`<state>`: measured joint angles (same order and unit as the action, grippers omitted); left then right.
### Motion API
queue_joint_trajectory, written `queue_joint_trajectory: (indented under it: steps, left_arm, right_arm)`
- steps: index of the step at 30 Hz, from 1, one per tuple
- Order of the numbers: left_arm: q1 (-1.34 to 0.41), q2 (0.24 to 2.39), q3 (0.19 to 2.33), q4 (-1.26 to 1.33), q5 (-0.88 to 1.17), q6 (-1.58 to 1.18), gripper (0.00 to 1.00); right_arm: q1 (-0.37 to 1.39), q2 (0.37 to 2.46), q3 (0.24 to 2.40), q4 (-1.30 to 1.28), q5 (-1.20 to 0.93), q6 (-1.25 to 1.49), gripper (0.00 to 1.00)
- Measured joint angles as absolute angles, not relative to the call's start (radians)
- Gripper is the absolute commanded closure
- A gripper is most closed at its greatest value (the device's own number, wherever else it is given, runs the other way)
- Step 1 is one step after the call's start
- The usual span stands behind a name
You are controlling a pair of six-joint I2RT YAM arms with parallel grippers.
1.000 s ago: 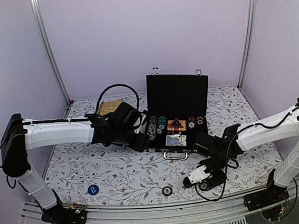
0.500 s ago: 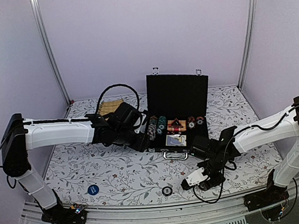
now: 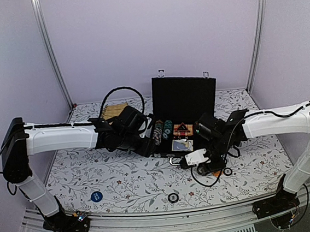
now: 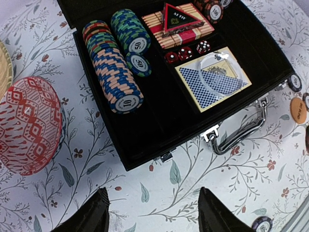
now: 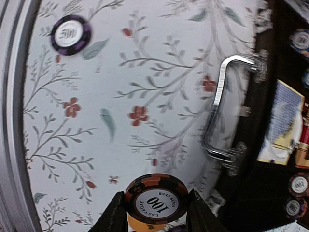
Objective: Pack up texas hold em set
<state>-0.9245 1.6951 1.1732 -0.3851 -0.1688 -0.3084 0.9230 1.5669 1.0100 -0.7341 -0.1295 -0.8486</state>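
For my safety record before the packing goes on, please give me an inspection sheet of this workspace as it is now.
Surface: floral cloth, flat, no spill seen.
Job's things: black case open; chip stacks, red deck, blue deck and dice inside; purple chip, blue disc and orange disc loose outside.
Clutter: red woven ball beside the case's left end; tan mat behind.
Grippers: left gripper open, empty, in front of the case; right gripper closed on a 100 chip.
Cables: black loop above the left arm.
Surroundings: lilac walls, metal posts.
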Motion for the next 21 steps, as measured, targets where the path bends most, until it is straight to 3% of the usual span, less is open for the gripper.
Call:
queue_joint_trajectory:
  steps: [9,21]
  left_arm:
    - [-0.925,1.695,1.171,-0.38,-0.17,-0.312,0.37]
    - [-0.923,1.695,1.159,-0.379,-0.171,-0.312,0.37]
  right_arm:
    - [0.653,1.67,1.17,-0.556,0.025,-0.821,0.69]
    - [0.636,1.831,1.17,-0.317,0.213,-0.807,0.68]
